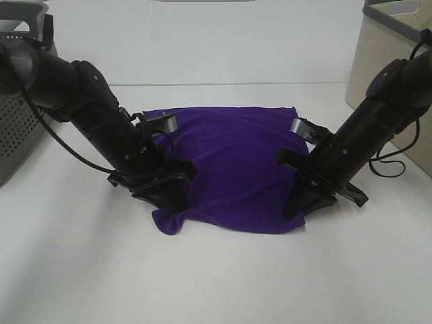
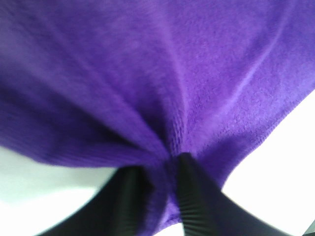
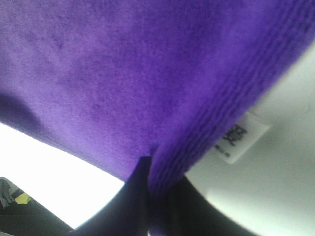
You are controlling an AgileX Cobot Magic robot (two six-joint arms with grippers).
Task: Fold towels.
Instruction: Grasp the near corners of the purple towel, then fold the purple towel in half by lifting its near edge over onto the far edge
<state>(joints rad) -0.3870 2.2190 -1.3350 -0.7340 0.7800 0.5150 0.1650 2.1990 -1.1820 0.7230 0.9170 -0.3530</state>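
Observation:
A purple towel (image 1: pixel 236 162) lies on the white table, its near edge lifted. My left gripper (image 1: pixel 169 199) is shut on the towel's near left corner, and the left wrist view shows the cloth (image 2: pixel 162 88) pinched between the black fingers (image 2: pixel 192 201). My right gripper (image 1: pixel 302 202) is shut on the near right corner. In the right wrist view the towel's edge (image 3: pixel 162 93) sits between the fingers (image 3: pixel 135 196), with a white label (image 3: pixel 241 137) beside it.
A grey basket (image 1: pixel 17 115) stands at the far left. A beige bin (image 1: pixel 385 61) stands at the far right. The white table (image 1: pixel 223 283) stretches in front of the towel.

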